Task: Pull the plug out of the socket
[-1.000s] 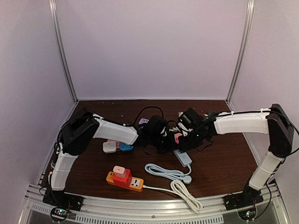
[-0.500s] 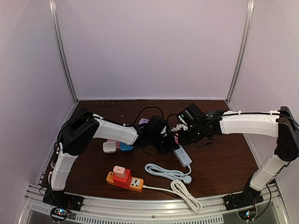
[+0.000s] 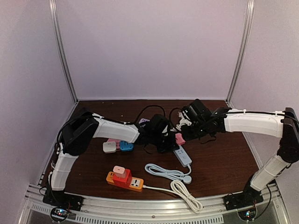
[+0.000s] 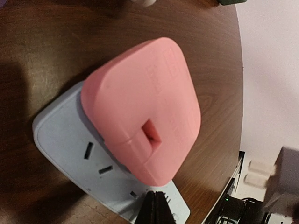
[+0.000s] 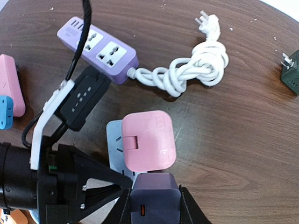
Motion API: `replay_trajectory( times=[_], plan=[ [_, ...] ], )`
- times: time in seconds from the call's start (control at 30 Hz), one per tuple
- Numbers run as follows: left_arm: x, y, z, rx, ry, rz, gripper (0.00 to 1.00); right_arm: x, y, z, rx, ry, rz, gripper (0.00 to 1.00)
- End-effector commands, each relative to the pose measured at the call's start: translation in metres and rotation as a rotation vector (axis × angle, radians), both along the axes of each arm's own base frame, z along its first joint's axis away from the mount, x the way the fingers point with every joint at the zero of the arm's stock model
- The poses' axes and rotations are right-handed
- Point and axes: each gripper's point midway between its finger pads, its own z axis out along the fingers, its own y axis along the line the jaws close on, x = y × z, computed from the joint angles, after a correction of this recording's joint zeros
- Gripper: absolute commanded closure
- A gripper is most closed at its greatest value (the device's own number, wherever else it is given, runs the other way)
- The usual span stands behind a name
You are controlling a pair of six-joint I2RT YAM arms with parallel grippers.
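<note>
A light blue power strip (image 3: 183, 157) lies mid-table, and also shows in the left wrist view (image 4: 65, 149) and the right wrist view (image 5: 114, 140). A pink plug (image 3: 179, 139) sits in it (image 4: 145, 107) (image 5: 148, 140). My left gripper (image 3: 163, 140) is shut, its tips (image 4: 156, 207) pressed down on the strip beside the pink plug. My right gripper (image 3: 184, 125) is shut on a purple plug (image 5: 154, 200) and holds it above the strip, clear of it. Its bare prongs show in the left wrist view (image 4: 254, 172).
A purple strip (image 5: 98, 49) with a coiled white cable (image 5: 196, 67) and a dark green adapter (image 5: 290, 74) lie behind. An orange-red strip (image 3: 124, 178), a white cable (image 3: 173, 177) and white (image 3: 109, 147) and blue (image 3: 126, 146) adapters lie nearer.
My right gripper has moved up and back to the right, away from the light blue strip, with the purple plug in it. The pink plug is now uncovered. The left arm has stayed put.
</note>
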Motion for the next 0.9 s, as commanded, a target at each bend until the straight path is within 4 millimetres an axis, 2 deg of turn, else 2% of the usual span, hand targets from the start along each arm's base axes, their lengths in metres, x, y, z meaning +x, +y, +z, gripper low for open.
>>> replay_trajectory(
  times=[0.0,0.1,0.2,0.37,0.53,0.87],
  plan=[
    [-0.017,0.023,-0.030,0.190,0.013,-0.053,1.00,0.018,-0.028,0.017,0.046,-0.050,-0.081,0.85],
    [-0.011,0.018,0.005,0.150,-0.056,-0.063,1.00,0.030,-0.047,0.020,0.108,-0.052,-0.134,0.84],
    [-0.006,0.021,0.039,0.126,-0.125,-0.061,1.00,0.045,-0.068,0.021,0.193,-0.052,-0.187,0.84],
    [-0.004,0.041,0.073,0.127,-0.209,-0.053,1.00,0.071,-0.103,0.019,0.340,-0.056,-0.262,0.83],
    [-0.006,0.064,0.092,0.133,-0.254,-0.037,1.00,0.094,-0.126,0.008,0.447,-0.045,-0.312,0.83],
    [-0.009,0.100,0.113,0.156,-0.302,0.014,1.00,0.135,-0.149,-0.015,0.592,-0.025,-0.346,0.83]
  ],
)
